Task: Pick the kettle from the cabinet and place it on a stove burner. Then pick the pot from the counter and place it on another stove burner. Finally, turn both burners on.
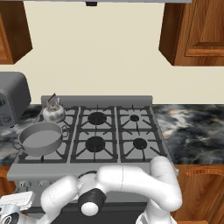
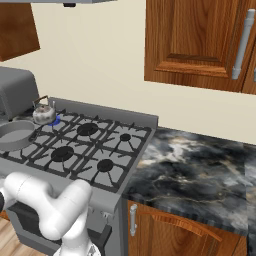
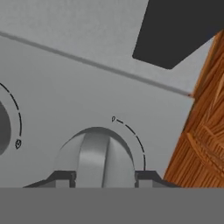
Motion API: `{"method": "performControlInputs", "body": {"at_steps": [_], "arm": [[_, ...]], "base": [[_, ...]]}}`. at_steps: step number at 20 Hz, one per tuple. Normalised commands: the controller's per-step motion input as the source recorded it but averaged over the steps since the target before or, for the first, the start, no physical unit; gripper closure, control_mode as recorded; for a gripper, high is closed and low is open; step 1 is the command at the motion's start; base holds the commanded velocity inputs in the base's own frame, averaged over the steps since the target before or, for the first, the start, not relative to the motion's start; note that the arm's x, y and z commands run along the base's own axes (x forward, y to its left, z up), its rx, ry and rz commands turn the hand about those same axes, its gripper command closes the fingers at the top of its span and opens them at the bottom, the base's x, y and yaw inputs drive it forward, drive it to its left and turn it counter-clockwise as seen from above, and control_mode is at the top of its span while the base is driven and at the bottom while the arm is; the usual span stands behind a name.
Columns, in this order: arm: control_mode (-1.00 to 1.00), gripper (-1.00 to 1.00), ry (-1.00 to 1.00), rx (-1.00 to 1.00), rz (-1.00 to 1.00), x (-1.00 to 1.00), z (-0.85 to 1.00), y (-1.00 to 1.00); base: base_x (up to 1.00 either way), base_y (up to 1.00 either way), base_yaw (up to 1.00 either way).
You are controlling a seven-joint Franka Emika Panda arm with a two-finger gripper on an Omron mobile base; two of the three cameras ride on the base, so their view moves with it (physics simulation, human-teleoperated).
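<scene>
My gripper [image 3: 104,175] fingers straddle the stove knob [image 3: 104,153], apparently clamped on it; kettle [image 1: 53,112] and pot [image 1: 40,138] sit on left burners, so pads slipping off mid-turn leaves the pot's burner unlit.

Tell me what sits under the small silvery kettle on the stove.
The small silvery rounded kettle stands on the black iron grate at the grey stove's back left corner. A blue glow shows at its base in the right base view; the burner itself is covered.

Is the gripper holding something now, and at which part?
Yes: the gripper has a stove knob, one finger on each side of its raised middle ridge.
</scene>
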Motion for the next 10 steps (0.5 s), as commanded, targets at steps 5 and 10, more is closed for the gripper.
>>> {"method": "performControlInputs", "body": {"at_steps": [5,10], "arm": [[-1.00,1.00,0.07,-0.11,0.00,0.00,0.12,0.00],[-1.00,1.00,0.07,-0.11,-0.01,0.00,0.11,0.00]], "base": [[0.00,0.00,0.00],[0.00,0.00,0.00]]}}
